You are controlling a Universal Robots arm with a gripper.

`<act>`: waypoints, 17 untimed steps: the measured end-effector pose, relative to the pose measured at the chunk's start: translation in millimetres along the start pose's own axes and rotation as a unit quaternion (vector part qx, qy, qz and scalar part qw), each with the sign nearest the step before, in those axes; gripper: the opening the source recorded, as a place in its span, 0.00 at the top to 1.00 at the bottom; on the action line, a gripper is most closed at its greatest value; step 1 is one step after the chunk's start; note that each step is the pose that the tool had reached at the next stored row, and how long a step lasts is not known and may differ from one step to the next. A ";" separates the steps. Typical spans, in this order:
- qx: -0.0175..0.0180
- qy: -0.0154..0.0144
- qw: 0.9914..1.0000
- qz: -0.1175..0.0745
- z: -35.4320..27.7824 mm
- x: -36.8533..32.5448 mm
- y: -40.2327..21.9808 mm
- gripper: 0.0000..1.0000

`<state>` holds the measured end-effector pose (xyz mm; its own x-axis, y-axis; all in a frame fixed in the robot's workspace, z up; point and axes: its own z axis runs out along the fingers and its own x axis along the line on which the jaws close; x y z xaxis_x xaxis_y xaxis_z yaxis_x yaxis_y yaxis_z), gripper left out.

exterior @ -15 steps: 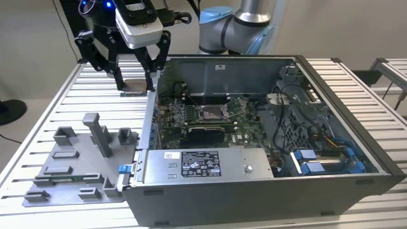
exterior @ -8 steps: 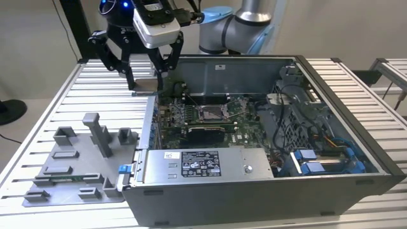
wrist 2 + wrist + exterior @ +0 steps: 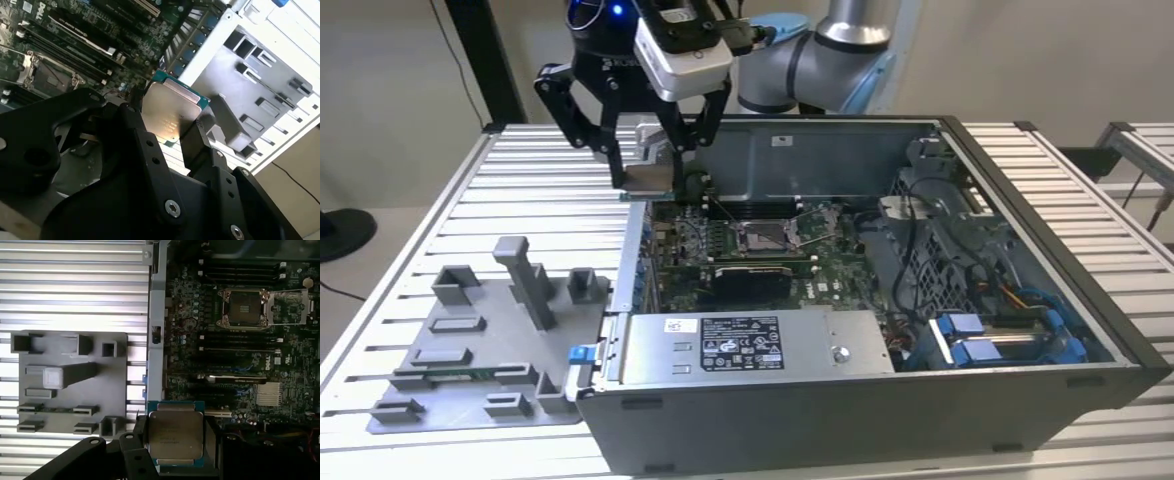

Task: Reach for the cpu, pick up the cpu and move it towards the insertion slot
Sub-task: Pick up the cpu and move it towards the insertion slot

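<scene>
Scanning the exterior view from its left: we see the grey fixture tray (image 3: 400, 400) flat on the slatted table (image 3: 534, 160), its blocks and posts standing, nothing chip-like left on it that we can make out. Next along, the gripper (image 3: 650, 165) hangs above the case wall on the exterior view's left side, fingers pinched on the cpu (image 3: 650, 178), which is clear of tray and board, airborne. In the second wrist view the black fingers (image 3: 150, 150) clamp the chip by opposite edges; its metal face (image 3: 167, 114) and green rim show well. In the first wrist view the same grip: cpu (image 3: 175, 434) held flat, hovering near the case edge with the motherboard (image 3: 200, 365) beneath. So reach and pick look done; we judge the transfer part-way, since the insertion slot (image 3: 765, 236) sits well apart from the chip, further toward the exterior view's right, mid-board. In the first wrist view the slot (image 3: 245, 307) looks open, dark centre bare, frame plate swung aside; lever detail we can't resolve. Containers: the open computer case (image 3: 1014, 390) holds the motherboard, a labelled silver power supply (image 3: 740, 350) along the near wall, and cable bundles with blue drive brackets (image 3: 981, 345) at the exterior view's right. Socket is empty as far as we see.
</scene>
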<state>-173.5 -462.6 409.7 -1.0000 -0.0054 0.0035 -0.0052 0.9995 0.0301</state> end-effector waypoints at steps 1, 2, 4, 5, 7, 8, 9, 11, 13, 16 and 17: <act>0.000 0.000 1.000 0.000 0.0 -2.2 0.0 1.00; 0.000 0.000 1.000 0.000 0.0 -4.7 0.0 1.00; 0.000 0.000 1.000 0.000 0.0 -9.4 0.0 1.00; 0.000 0.000 1.000 0.000 -0.1 -11.5 -0.1 1.00; 0.000 0.000 1.000 0.000 -0.1 -15.5 -0.1 1.00; 0.000 0.000 1.000 0.000 -0.1 -17.4 -0.1 1.00; 0.000 0.000 1.000 0.000 -0.1 -19.2 -0.1 1.00; 0.000 0.000 1.000 0.000 -0.1 -23.3 -0.1 1.00; 0.000 0.000 1.000 0.000 -0.1 -27.9 -0.1 1.00; 0.000 0.001 1.000 0.000 -0.2 -34.4 -0.2 1.00; 0.000 0.001 1.000 0.000 -0.2 -36.6 -0.2 1.00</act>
<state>-136.9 -462.6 409.7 -1.0000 -0.0053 0.0048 -0.0052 0.9995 0.0301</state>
